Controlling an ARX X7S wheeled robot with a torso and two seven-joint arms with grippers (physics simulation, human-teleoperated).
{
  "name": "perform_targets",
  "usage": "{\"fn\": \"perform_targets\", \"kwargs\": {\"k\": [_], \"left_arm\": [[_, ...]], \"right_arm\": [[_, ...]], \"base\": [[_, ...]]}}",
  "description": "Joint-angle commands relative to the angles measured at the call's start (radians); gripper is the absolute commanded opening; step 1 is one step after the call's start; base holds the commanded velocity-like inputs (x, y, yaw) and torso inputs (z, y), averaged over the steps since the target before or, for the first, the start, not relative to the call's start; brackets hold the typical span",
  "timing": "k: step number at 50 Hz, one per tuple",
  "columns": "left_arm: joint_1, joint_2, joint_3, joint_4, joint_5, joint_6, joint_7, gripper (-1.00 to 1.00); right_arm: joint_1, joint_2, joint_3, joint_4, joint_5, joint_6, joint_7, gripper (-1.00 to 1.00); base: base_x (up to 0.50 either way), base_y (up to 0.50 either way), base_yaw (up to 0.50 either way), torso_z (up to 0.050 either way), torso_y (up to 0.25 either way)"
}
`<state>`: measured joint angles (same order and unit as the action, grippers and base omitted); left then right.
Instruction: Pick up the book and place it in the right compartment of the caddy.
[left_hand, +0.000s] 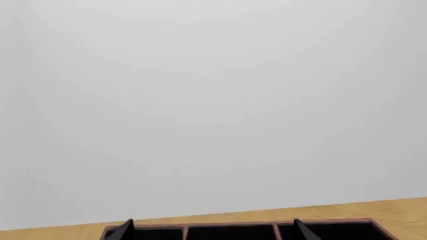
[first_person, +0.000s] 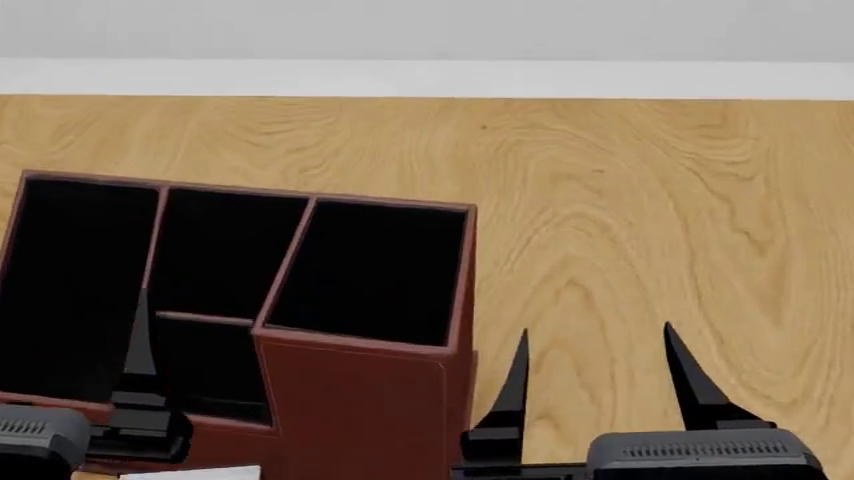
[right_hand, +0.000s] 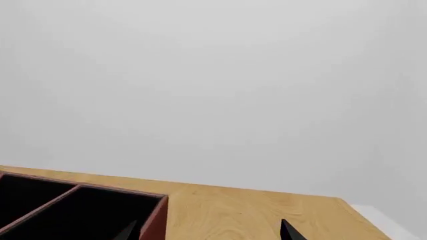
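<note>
The caddy (first_person: 360, 410) is a reddish-brown box with black insides at the left of the head view. Its right compartment (first_person: 374, 270) is squarish with taller walls and looks empty. My right gripper (first_person: 601, 385) is open and empty, just right of the caddy's right wall; in the right wrist view (right_hand: 207, 232) its jaws straddle that wall (right_hand: 157, 222). My left gripper (left_hand: 213, 231) is open and empty over the caddy's left sections (left_hand: 230, 234); one finger (first_person: 139, 350) shows in the head view. No black book shows clearly.
The caddy stands on a light wooden table (first_person: 627, 220) whose far edge meets a white wall (first_person: 427, 40). A small white sliver (first_person: 200, 472) lies at the head view's lower edge in front of the caddy; I cannot tell what it is.
</note>
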<state>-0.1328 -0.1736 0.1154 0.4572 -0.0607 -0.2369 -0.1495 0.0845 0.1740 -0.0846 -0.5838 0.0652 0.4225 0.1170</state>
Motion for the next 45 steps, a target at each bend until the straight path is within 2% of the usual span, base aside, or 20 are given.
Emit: {"fn": "perform_targets", "kwargs": {"k": [1,3,7,16,30,45], "left_arm": [[-0.003,-0.008,0.003,0.002,-0.005,-0.002,-0.009,1.00],[-0.003,-0.009,0.006,-0.001,-0.005,0.003,-0.009,1.00],[-0.003,-0.013,0.004,0.006,-0.010,0.000,-0.012,1.00],[0.009,-0.017,0.012,0.015,-0.015,0.003,-0.017,1.00],[0.032,-0.030,-0.003,0.027,-0.040,0.024,-0.023,1.00],[0.045,-0.038,0.001,0.031,-0.055,0.033,-0.029,1.00]], "right_arm": [[0.018,0.000,0.013,0.018,0.036,0.022,0.001,1.00],[0.016,0.024,-0.039,0.029,-0.062,-0.009,0.032,1.00],[0.012,0.031,-0.044,0.036,-0.083,-0.020,0.052,1.00],[0.007,0.032,-0.040,0.034,-0.050,-0.052,0.044,1.00],[-0.011,0.034,-0.076,-0.059,-0.074,0.032,0.074,1.00],[-0.001,0.042,-0.098,-0.045,-0.078,0.028,0.083,1.00]], "base": [[-0.08,0.00,0.00,0.000,0.017],[0.01,0.00,0.00,0.000,0.000],[0.00,0.00,0.23,0.000,0.000],[0.00,0.00,0.50,0.000,0.000],[0.00,0.00,0.50,0.000,0.000],[0.00,0.00,0.50,0.000,0.000]]}}
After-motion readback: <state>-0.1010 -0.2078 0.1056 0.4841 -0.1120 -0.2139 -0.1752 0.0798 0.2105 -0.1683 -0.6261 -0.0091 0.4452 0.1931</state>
